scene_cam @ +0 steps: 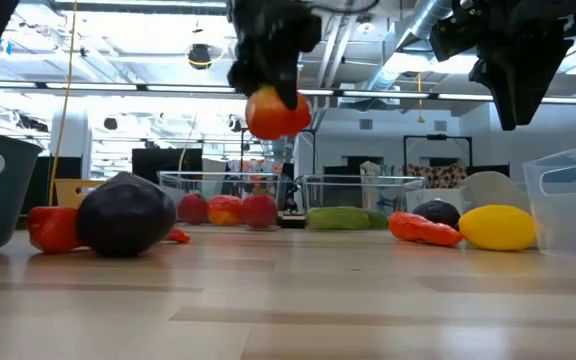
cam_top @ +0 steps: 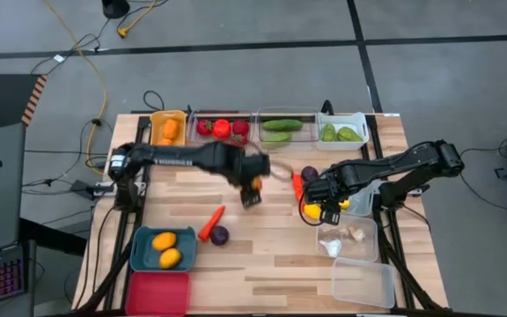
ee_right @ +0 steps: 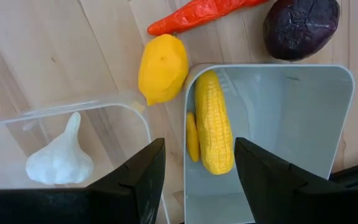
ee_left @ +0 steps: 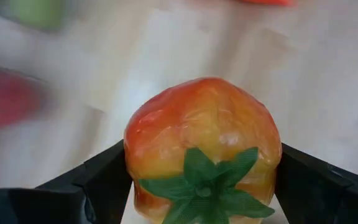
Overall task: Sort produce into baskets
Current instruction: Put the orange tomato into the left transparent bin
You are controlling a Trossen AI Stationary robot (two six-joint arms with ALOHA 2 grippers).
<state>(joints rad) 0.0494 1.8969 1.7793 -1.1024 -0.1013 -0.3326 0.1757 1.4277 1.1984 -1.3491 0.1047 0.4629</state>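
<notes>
Flanking white bin (ee_right: 328, 112): lemon (ee_right: 162, 68), garlic (ee_right: 61, 155).

Your red-orange tomato (ee_left: 202, 146) with its green leafy cap hangs above the tabletop centre. At twelve o'clock, your clear baskets (cam_top: 284, 116) hold red and green produce; an orange-yellow basket (cam_top: 154, 117) sits beside them. At three o'clock, corn (ee_right: 214, 122) lies in the white basket (ee_right: 291, 112), a lemon (ee_right: 162, 68) just outside.
</notes>
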